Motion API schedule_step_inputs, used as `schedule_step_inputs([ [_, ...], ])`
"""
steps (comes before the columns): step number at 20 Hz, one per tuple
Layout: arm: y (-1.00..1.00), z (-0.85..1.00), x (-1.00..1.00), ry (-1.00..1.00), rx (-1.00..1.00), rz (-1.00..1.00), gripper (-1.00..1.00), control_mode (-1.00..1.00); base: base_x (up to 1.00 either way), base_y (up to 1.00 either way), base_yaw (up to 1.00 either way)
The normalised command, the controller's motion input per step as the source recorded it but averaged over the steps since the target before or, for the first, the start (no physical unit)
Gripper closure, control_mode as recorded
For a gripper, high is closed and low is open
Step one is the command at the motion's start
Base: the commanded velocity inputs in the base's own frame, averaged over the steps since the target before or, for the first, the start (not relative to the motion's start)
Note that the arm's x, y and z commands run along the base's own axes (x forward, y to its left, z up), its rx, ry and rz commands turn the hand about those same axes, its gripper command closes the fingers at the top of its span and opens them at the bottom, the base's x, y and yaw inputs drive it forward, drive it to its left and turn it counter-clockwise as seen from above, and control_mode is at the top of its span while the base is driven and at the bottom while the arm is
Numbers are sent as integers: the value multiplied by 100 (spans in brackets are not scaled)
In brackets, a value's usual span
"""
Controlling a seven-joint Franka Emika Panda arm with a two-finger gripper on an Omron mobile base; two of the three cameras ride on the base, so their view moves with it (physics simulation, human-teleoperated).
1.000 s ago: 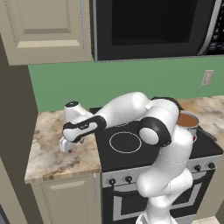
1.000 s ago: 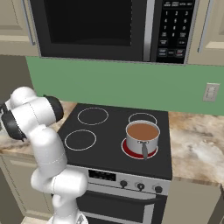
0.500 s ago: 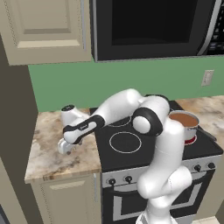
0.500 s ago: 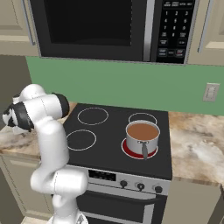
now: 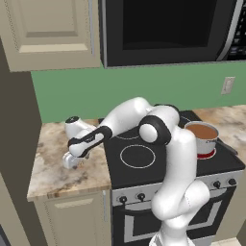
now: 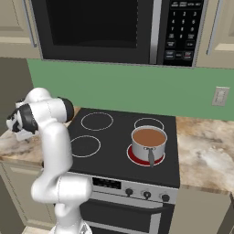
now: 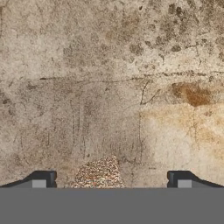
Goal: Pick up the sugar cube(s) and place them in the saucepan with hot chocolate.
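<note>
A marbled stone counter [image 5: 57, 168] beside the black stove [image 5: 158, 166], carrying a speckled tan sugar cube [image 7: 98, 174] that lies between the pincer's [image 7: 111, 179] spread finger tips.

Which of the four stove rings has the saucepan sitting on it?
The front right ring, the one glowing red. The saucepan of brown liquid stands on it; the other three rings are plain white outlines with nothing on them.

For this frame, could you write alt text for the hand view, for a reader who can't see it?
Looking straight down at a marbled stone counter, a speckled tan sugar cube sits at the bottom edge, between the open gripper tips, nearer one tip than the other.
</note>
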Motion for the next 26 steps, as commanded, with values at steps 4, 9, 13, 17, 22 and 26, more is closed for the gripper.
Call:
schedule_step_inputs([
  [4,12,-3,13,0,0,0,-100,-100,0,0,0],
  [9,3,0,0,0,0,0,-100,-100,0,0,0],
  [13,-2,-1,-14,2,0,0,-100,-100,0,0,0],
  [17,-8,-6,-15,4,0,0,-100,-100,0,0,0],
  [22,-5,-10,-5,1,0,0,-100,-100,0,0,0],
  [26,0,0,0,0,0,0,-100,-100,0,0,0],
])
